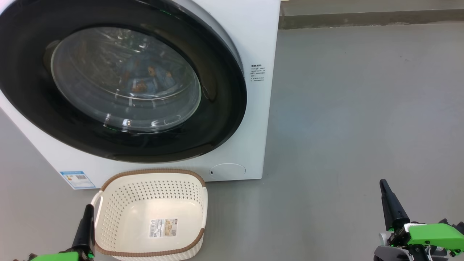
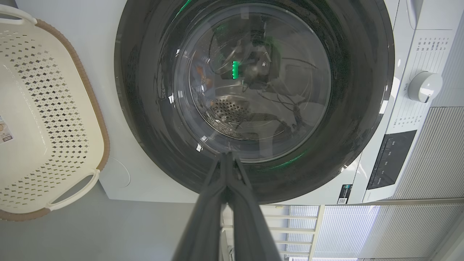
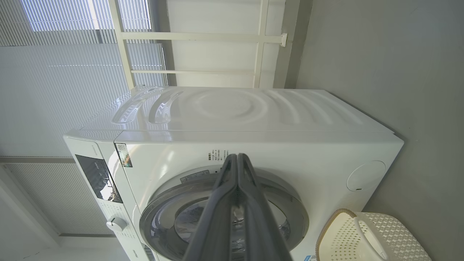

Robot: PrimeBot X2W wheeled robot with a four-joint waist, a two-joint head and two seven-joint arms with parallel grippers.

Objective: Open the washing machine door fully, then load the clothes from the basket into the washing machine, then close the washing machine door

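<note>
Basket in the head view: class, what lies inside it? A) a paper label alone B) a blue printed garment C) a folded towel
A: the basket holds just the paper label; the clothes show behind the glass of the washing machine door.

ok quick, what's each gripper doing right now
left gripper: closed, holding nothing
right gripper: closed, holding nothing
</note>
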